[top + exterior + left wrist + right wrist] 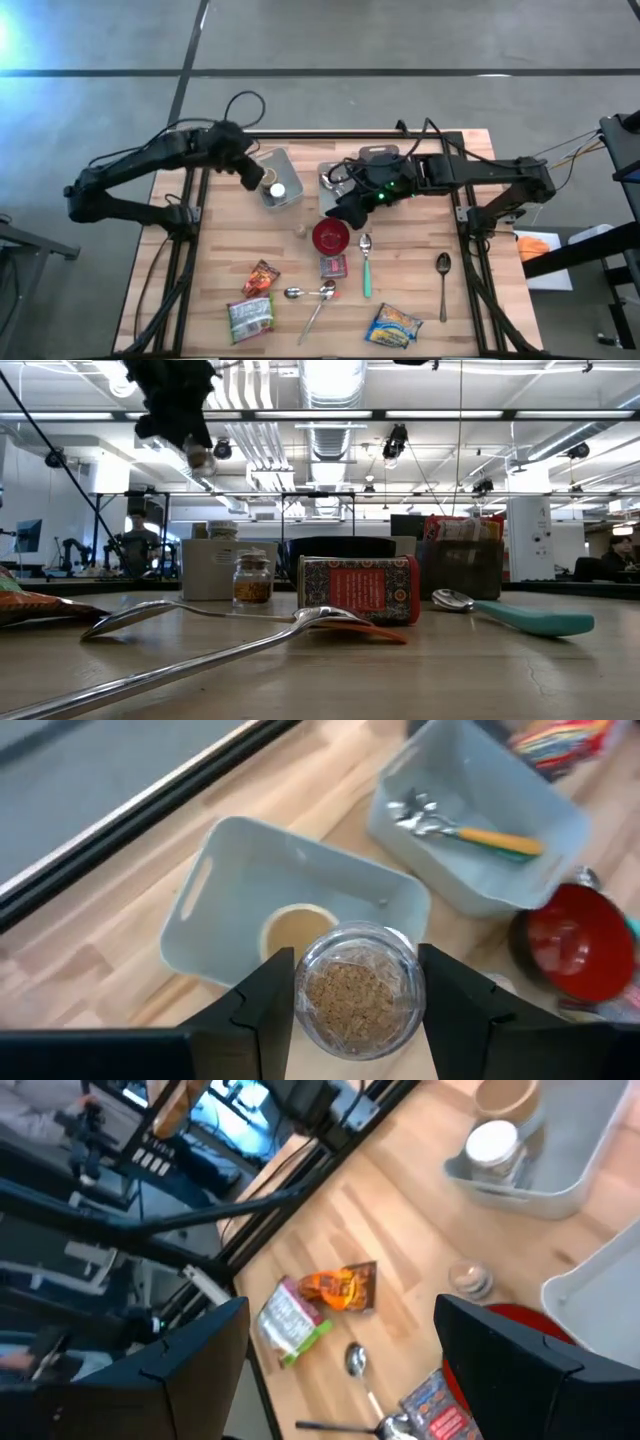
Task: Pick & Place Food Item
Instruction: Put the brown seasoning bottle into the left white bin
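Observation:
My left gripper (355,1005) is shut on a small glass jar (350,995) of brown grains, held over the left grey bin (215,890), where a tan round thing (290,928) lies. In the low view the jar (200,457) hangs high under that gripper (172,400). My right gripper (345,1370) stands open with nothing between its fingers, above the table's middle near the red bowl (331,237). Food packets lie near the front edge: orange (261,277), green (250,318) and yellow-blue (393,325). My left gripper pinches the jar's round glass wall (302,988) between its two fingers (262,1015), one on each side. The fingers come from above, slanting down toward the bin. The jar is lifted clear of bin and table, one round end facing the wrist camera.
A second grey bin (480,830) beside the first holds spoons. On the table are another small jar (298,231), a red tin (333,265), a teal-handled spoon (366,265), crossed metal spoons (315,295) and a lone spoon (443,280) at the right.

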Controlling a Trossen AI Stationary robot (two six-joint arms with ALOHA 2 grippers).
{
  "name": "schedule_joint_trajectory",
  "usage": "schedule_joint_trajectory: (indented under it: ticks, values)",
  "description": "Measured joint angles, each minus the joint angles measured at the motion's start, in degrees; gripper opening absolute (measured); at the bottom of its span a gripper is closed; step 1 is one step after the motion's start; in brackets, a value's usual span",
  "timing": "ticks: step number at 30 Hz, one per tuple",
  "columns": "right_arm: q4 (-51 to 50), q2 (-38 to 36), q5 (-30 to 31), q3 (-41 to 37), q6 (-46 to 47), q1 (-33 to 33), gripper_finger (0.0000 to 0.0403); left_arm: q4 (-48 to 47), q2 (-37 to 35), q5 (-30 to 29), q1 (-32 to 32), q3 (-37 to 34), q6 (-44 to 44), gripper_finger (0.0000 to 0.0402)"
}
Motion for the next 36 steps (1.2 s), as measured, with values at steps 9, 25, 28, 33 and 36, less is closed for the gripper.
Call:
schedule_joint_trajectory:
  ticks: [9, 25, 28, 33, 36]
  values:
    - [-4.90, -1.36, 0.08, -0.02, -0.72, 0.45, 0.0313, -0.12, 7.25, 7.08, 11.25, 0.09, 8.18, 0.0166]
    - [-15.60, -9.38, 5.15, -0.02, -6.87, 0.42, 0.0313, 2.35, 17.01, 2.13, 15.16, 0.13, 20.77, 0.0166]
    - [-16.70, -10.18, 5.82, -0.02, -7.54, 0.42, 0.0313, 2.38, 17.87, 2.41, 15.39, 0.11, 25.44, 0.0166]
    - [-18.30, -10.86, 5.82, -0.02, -7.96, 0.42, 0.0313, 2.44, 18.36, 2.31, 15.50, 0.01, 34.95, 0.0166]
    - [-19.80, -10.93, 5.82, -0.04, -7.99, 0.42, 0.0313, 2.46, 18.34, 2.27, 15.53, 0.00, 40.36, 0.0166]
